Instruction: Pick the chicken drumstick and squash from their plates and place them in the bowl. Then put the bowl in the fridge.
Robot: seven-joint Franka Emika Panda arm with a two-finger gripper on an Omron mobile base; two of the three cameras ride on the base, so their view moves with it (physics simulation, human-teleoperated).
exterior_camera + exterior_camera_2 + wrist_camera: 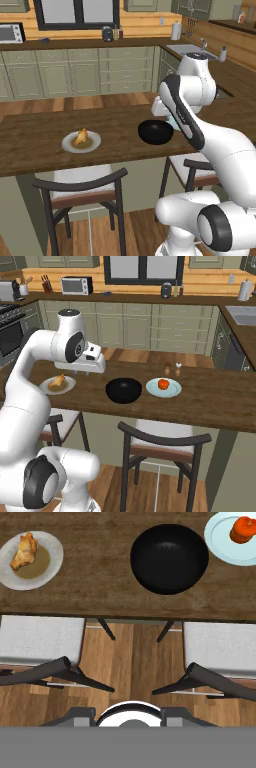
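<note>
I'm at the start — nothing in the bowl [169, 558] yet; first step as I judge it is the chicken drumstick [24, 551]. The tool [89, 367] hangs high over the near edge of the desk [100, 587], camera looking straight down; its fingers are apart. From the tool, the drumstick lies ahead and to the left on its plate [50, 567]; the bowl is ahead and slightly right; the squash [243, 530] sits further right on a pale blue plate [220, 542]. Plan: swing left and forward until the drumstick is centred under the tool, fingers set across the narrow width of the meat, then straight down — no sideways drag or the plate may slide; two chairs [60, 669] sit below the tool, well clear of the path.
</note>
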